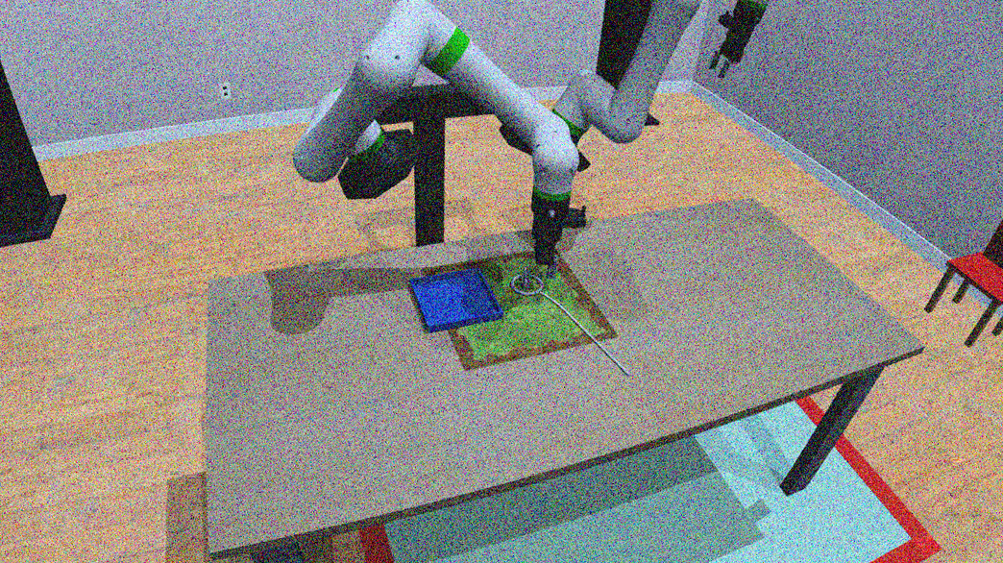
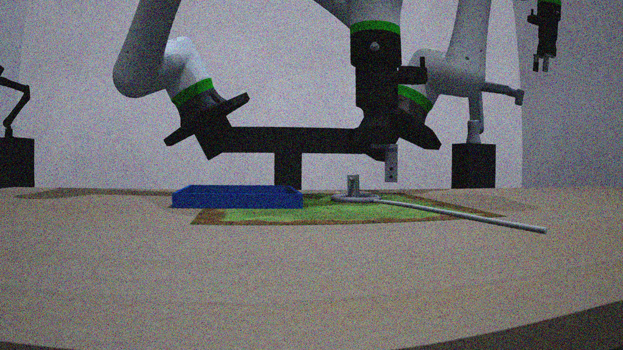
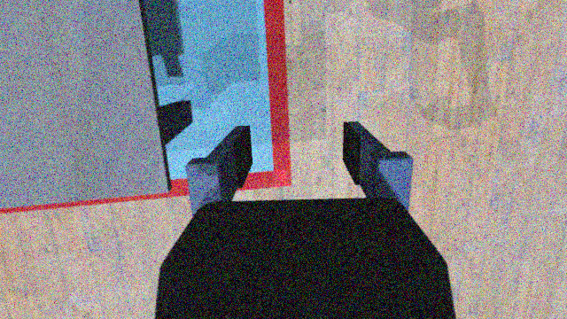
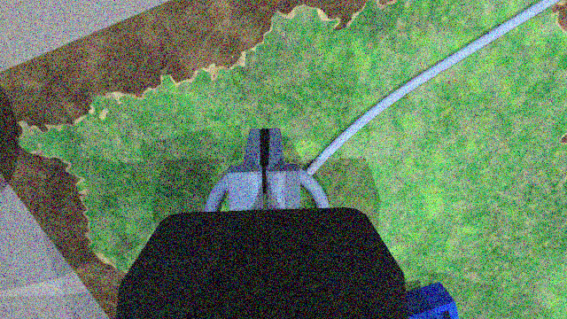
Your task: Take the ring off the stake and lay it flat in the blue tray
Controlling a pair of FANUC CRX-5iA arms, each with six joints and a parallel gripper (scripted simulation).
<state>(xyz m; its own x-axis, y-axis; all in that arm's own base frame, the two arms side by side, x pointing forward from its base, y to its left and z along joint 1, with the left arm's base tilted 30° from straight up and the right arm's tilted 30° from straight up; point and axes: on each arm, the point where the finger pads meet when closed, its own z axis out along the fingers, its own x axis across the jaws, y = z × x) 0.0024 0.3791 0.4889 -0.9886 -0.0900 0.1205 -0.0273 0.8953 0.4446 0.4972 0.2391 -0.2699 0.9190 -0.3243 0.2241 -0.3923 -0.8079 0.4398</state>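
Note:
The thin grey ring has a long rod. The ring lies low around the short grey stake; fingers mostly hide the stake in the right wrist view. The blue tray stands beside them; no ring shows in it. My right gripper is shut and empty, pointing down above the ring's level and, in the exterior view, right of the stake. My left gripper is open and empty, held high and far off.
A green and brown mat lies under the stake and partly beside the tray. The rod reaches past the mat over the table. The tray's raised walls stand close to the ring. A red chair is far from the table.

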